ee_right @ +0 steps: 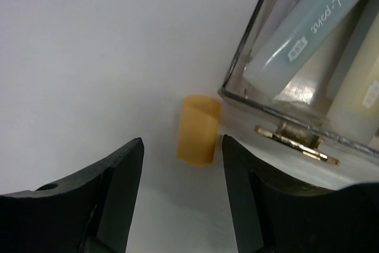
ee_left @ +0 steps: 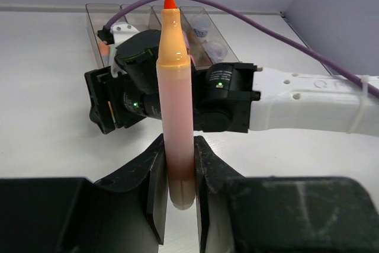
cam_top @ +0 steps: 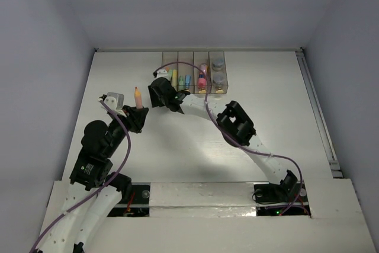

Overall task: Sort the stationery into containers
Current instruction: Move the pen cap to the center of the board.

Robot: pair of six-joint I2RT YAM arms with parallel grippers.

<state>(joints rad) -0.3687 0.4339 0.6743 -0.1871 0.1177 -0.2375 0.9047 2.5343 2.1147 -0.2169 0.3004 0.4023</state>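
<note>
As I found the left end effector (ee_left: 177, 149): fingers drawn together on the lower barrel of an orange marker (ee_left: 176, 105), clamped from both sides.
Orange marker: upright in that grip, uncapped, red-orange tip at the top, held over the left part of the desk (cam_top: 266, 122), apart from the containers (cam_top: 193, 53).
Right end effector (ee_right: 182, 146): fingers apart, gripping nothing; I saw it low over the desk at the front left corner of the containers.
Cap (ee_right: 198, 128): pale orange, on the desk between the parted fingers and touching neither. It lay just beside the corner of the nearest bin; I could not tell whether it touched the wall.
Containers: four clear bins joined in a row, near the far edge of the desk.
Contents from overhead: yellow-green stick (cam_top: 173, 78) in the left bin, blue sticks (cam_top: 184, 81) in the second, pink stick (cam_top: 202, 78) in the third, round grey pieces (cam_top: 218, 63) in the right bin.
Right wrist view: pale blue printed sticks lay inside the bin next to the cap.
</note>
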